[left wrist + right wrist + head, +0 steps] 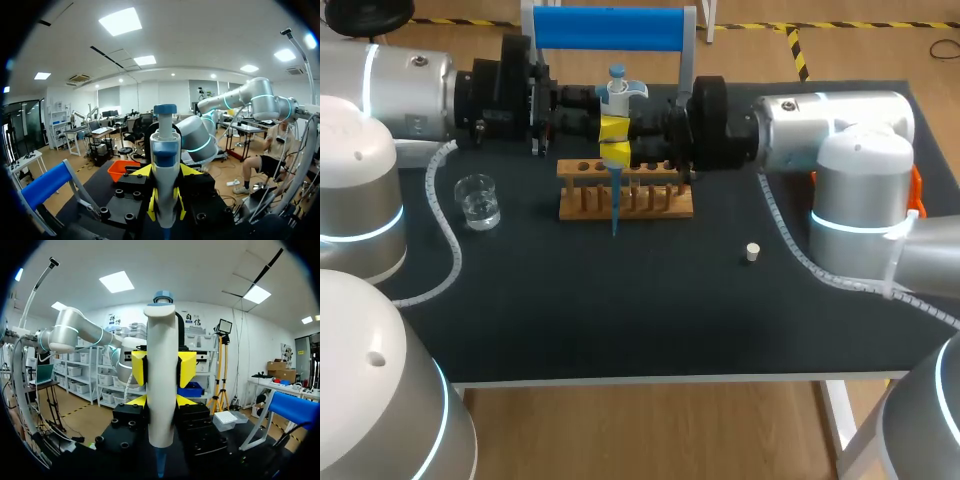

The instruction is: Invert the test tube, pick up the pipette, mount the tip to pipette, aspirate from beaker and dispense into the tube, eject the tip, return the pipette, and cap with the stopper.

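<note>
Silver arms (390, 85), cyan rings (860, 222), black wrists (500, 85), ribbed cables (448, 215), yellow-tipped tools (615, 140).

Table (620, 310), head view.
- Rack (650, 203) sits mid-table toward the back, long side running left to right.
- Beaker (478, 201) stands on the table left of the rack, well apart from it.
- Stopper (752, 252) lies on the table right of the rack and nearer the front edge, on its own.
- Crossbar stand (610, 28) is at the back edge, behind the rack.
- Pipette (616, 95) hangs upright above the rack, tip pointing down over it. I can't tell whether the tip touches the rack.
- My left gripper (612, 128), from the left side, clamps the pipette higher up.
- My right gripper (617, 155), from the right side, clamps it just below.
- The two grippers face each other above the rack.
</note>
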Robot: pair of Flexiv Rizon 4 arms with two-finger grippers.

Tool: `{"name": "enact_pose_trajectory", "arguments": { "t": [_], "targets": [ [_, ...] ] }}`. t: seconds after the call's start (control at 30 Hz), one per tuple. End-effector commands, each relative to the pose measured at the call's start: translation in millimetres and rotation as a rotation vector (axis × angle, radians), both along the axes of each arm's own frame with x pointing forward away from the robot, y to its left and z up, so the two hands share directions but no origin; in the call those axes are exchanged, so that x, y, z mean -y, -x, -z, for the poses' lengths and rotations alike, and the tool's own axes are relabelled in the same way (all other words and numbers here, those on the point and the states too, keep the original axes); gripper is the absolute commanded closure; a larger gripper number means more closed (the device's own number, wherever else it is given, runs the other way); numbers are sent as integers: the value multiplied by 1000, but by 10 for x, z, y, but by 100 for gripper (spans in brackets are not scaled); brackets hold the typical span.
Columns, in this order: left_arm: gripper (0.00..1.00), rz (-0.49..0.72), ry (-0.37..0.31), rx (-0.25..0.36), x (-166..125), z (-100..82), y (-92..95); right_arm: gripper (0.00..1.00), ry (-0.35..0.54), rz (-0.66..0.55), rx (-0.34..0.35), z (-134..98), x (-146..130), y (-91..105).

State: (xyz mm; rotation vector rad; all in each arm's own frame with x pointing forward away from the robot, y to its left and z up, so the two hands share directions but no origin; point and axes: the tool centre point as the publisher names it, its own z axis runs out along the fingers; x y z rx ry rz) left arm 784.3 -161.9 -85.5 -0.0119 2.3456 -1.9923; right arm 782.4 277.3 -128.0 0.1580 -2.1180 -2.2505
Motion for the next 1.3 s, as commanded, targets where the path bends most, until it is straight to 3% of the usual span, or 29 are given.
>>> {"name": "enact_pose_trajectory", "arguments": {
  "t": [0.03, 0.2, 0.23, 0.27, 0.47, 0.9, 1.3],
  "targets": [
    [100, -1, 3, 2, -7, 3, -17, 100, -5, -1, 2, 2, -12, 27],
    [100, -1, 3, 2, -7, 3, -17, 100, -7, -1, 4, -4, -7, 22],
    [9, -1, 3, 2, -7, 3, -17, 100, -6, 0, 4, -3, -2, 18],
    [0, -1, 3, 2, -7, 3, -17, 100, -6, 0, 4, 1, 6, 12],
    [0, -1, 3, 2, -7, 3, -17, 100, 24, 21, 10, 35, 150, -32],
    [0, -1, 3, 2, -7, 3, -17, 100, 56, 89, 8, 117, 808, -195],
    [0, -1, 3, 2, -7, 3, -17, 100, 85, 12, -6, 170, 1253, -368]
  ]
}}
